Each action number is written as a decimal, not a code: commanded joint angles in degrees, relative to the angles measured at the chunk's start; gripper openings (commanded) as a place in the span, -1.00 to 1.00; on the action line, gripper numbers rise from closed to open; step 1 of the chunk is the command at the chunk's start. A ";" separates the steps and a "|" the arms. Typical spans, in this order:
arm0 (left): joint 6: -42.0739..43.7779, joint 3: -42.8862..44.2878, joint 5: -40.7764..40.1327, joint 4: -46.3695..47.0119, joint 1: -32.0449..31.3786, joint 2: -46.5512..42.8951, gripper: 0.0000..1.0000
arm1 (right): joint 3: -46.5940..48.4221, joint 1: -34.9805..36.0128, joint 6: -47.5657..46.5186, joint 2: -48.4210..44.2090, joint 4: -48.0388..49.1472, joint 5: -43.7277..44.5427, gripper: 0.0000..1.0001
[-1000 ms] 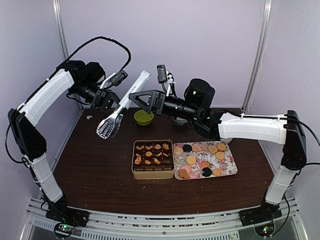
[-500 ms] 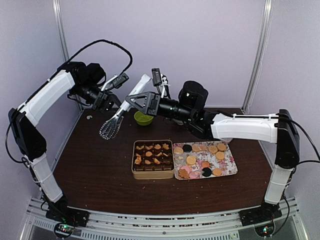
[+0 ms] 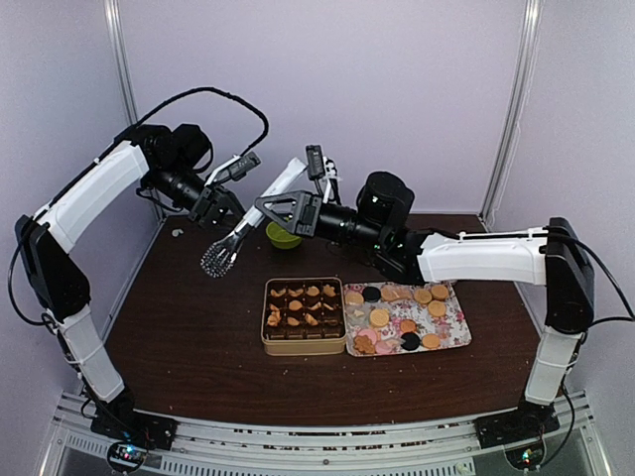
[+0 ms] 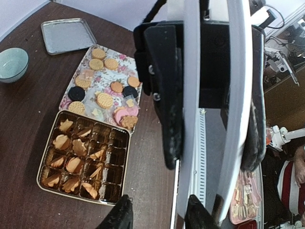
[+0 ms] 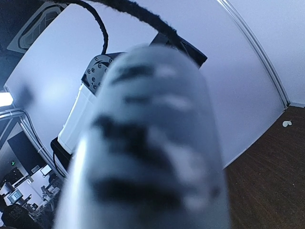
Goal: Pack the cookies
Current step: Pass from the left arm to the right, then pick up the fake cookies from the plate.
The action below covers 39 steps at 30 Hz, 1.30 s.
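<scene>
cookies (image 3: 380,317) lie on the tray (image 3: 456,323), left gripper (image 3: 224,205) open beside the tongs (image 3: 219,257).

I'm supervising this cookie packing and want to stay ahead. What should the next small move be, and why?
Probably close the right tool on the white handle of the tongs. The left tool is open beside them over the table behind the tin, a white blur, likely that handle, fills the right wrist view, and the cookies lie on the tray on the right arm's side.
</scene>
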 commanded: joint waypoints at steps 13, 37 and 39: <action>-4.08 -0.88 -11.68 4.66 1.98 -4.40 0.03 | -8.67 -1.89 -8.76 -11.41 -2.77 2.15 -0.45; -14.11 -15.76 -65.83 25.37 24.49 -19.10 0.96 | -38.19 -7.55 -36.58 -41.17 -28.60 49.93 -0.48; -14.43 -18.44 -63.36 25.91 24.54 -20.40 0.96 | -38.69 -7.75 -36.36 -41.68 -29.90 51.96 -0.48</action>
